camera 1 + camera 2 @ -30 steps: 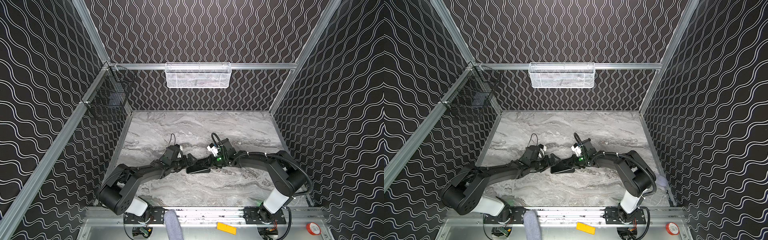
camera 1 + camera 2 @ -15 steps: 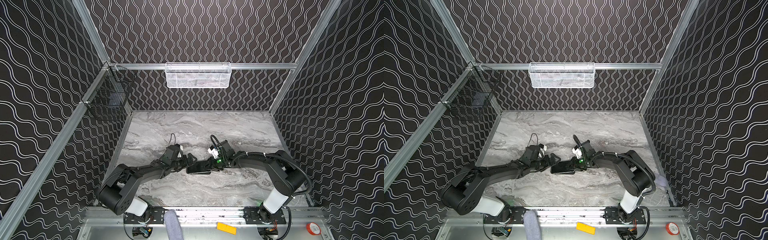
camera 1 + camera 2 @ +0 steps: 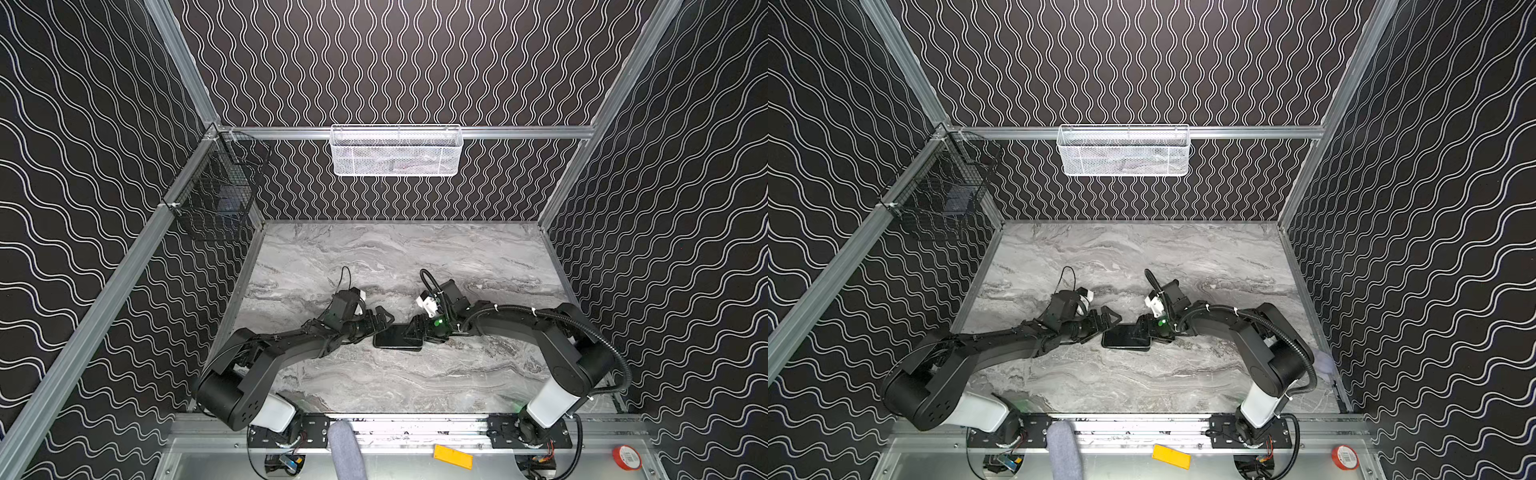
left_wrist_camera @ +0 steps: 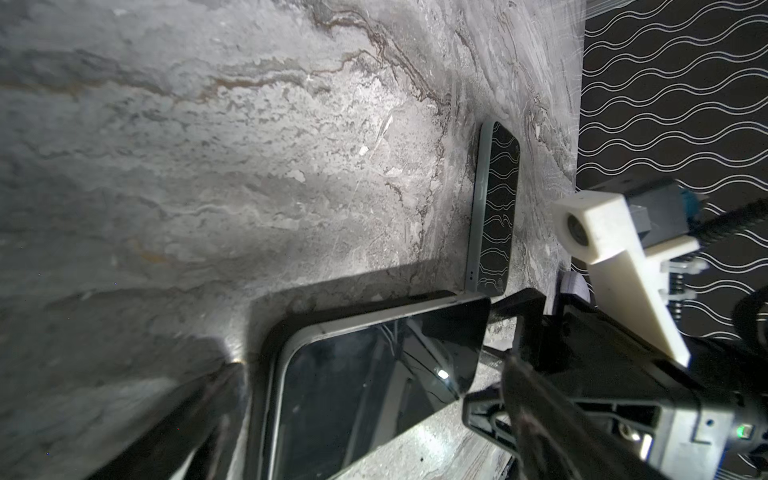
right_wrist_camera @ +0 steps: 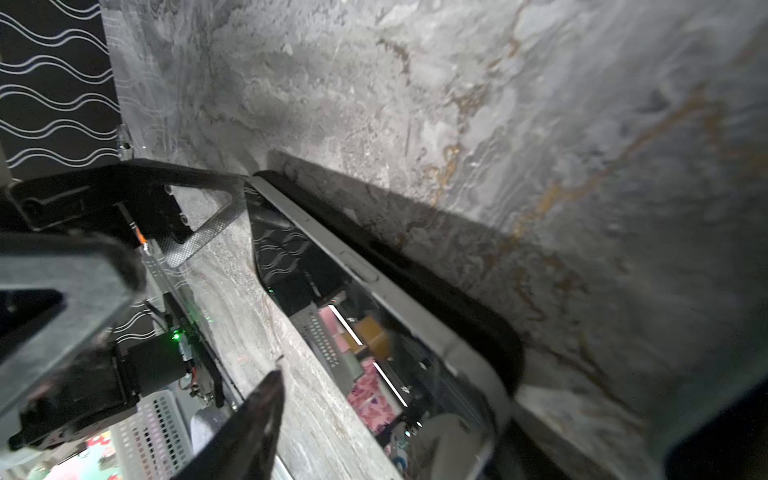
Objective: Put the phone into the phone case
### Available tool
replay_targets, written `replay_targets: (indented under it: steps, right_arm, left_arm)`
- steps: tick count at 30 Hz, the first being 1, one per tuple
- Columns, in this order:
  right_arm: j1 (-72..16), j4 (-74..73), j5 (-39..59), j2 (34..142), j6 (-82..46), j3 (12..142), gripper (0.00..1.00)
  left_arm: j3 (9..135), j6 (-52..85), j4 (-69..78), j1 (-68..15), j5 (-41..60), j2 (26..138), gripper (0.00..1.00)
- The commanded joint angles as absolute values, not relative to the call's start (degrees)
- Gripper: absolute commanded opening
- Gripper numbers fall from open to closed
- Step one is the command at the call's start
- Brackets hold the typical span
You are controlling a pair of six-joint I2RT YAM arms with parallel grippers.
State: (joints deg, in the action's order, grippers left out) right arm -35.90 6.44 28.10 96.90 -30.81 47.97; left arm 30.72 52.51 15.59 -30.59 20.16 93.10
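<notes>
I see the phone (image 3: pixel 395 337) lying screen-up in the black phone case (image 5: pixel 465 316) on the table (image 3: pixel 374 257), toward the near side. My left gripper (image 3: pixel 384 325) is spread wide at its left end. My right gripper (image 3: pixel 412 332) stands parted at its right end. Neither grips anything.

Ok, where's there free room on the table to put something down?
Bare table stretches from the back wall toward the phone, and a strip lies between phone and front rail. The middle is crowded: left fingers and right fingers flank the phone.
</notes>
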Motion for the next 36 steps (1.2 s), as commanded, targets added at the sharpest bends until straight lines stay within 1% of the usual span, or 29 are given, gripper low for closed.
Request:
replay_targets:
  steps: [1,4,13,20,27,36]
  right_arm:
    - [-35.9,12.6,21.7,95.9,-29.2,48.8,0.74]
    - [-35.9,14.2,19.9,95.2,-28.6,49.3,0.76]
    - [-36.0,16.1,17.4,94.2,-28.1,50.2,0.77]
    - [-36.4,18.0,15.4,93.3,-27.9,51.6,0.76]
    - [-36.7,20.1,13.0,92.4,-26.7,53.1,0.78]
    - [-36.8,20.0,13.5,92.7,-26.8,53.1,0.72]
  left_arm:
    - [31.1,52.7,17.5,-30.5,20.3,92.9,0.99]
    - [31.0,52.8,17.7,-30.6,20.4,92.8,0.99]
    - [30.3,53.5,18.6,-30.5,20.7,92.6,0.99]
    - [30.2,53.7,18.7,-30.6,20.9,92.4,0.98]
    - [30.2,54.0,19.3,-30.7,21.4,92.8,0.99]
    - [30.1,54.5,19.6,-30.8,21.6,92.4,0.99]
